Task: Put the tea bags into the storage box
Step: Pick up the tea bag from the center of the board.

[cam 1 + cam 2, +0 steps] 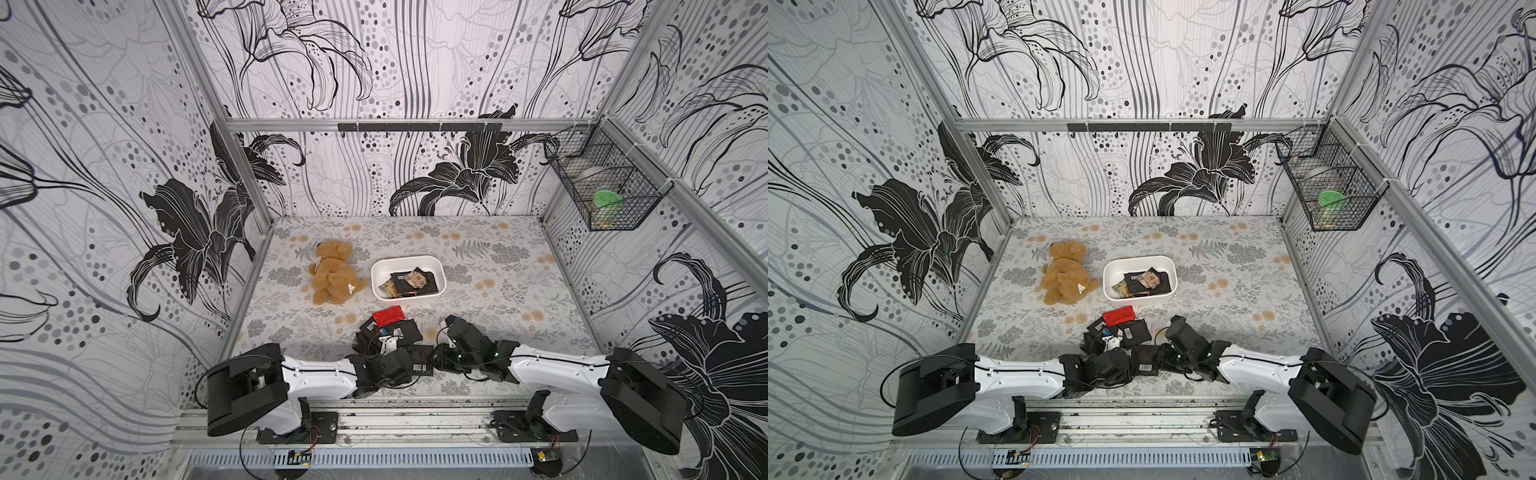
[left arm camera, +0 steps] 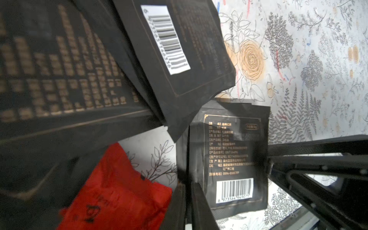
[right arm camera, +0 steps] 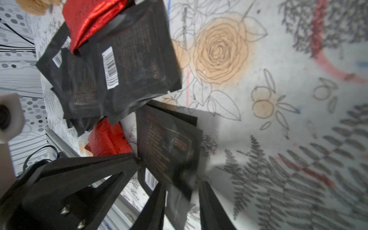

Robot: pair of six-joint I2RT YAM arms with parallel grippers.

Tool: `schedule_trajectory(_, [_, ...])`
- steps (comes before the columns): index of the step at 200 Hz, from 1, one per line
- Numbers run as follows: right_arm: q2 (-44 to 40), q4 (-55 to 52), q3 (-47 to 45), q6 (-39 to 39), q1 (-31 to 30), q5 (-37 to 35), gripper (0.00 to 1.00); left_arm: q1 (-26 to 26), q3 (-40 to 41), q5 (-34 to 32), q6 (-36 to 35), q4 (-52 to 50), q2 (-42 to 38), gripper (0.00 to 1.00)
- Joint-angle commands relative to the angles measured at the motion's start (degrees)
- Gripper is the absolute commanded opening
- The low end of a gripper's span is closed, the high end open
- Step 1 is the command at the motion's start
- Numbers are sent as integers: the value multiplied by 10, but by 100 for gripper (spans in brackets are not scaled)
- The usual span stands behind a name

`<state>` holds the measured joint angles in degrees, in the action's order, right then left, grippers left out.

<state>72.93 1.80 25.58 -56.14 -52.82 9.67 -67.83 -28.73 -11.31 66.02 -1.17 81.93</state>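
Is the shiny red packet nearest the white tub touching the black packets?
Touching. In the right wrist view the red tea bag overlaps a black tea bag, its edge lying on top; both top views agree.

Inside the booth now, and it's lilies wall to wall!
The wallpaper walls [image 1: 104,166] on the left, far and right sides carry big black lilies, grey dots and wavy lines. An aluminium rail [image 1: 282,125] crosses the far wall, bearing a black hook bar [image 1: 419,127]. A black wire basket [image 1: 602,187] hangs far right. Below lies the evenly lit tabletop [image 1: 511,266], printed with grey ferns and tan roses, and a metal track [image 1: 415,419] runs along its near edge.
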Motion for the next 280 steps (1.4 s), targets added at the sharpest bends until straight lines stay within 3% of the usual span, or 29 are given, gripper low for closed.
schedule_trajectory(1, [4, -2, 23, 2, -5, -6, 30, -3, 6, -7, 2, 17, 10, 12])
schedule_trajectory(124, [33, 28, 44, 3, -20, 1, 31, -3, 5, 2, 3, 40, 25, 14])
schedule_trajectory(166, [45, 6, 59, 10, -23, -10, 18, -3, 6, 3, 3, 42, 18, 14])
schedule_trajectory(212, [35, -69, 85, 34, -24, -45, 0, -2, 4, 3, -2, 50, -15, 16])
schedule_trajectory(253, [-3, -169, 132, 77, -24, -94, 0, -2, -4, -8, -14, 68, -81, 28])
schedule_trajectory(280, [-24, -285, 190, 121, -23, -163, 0, -2, -21, -62, -21, 9, -122, 34])
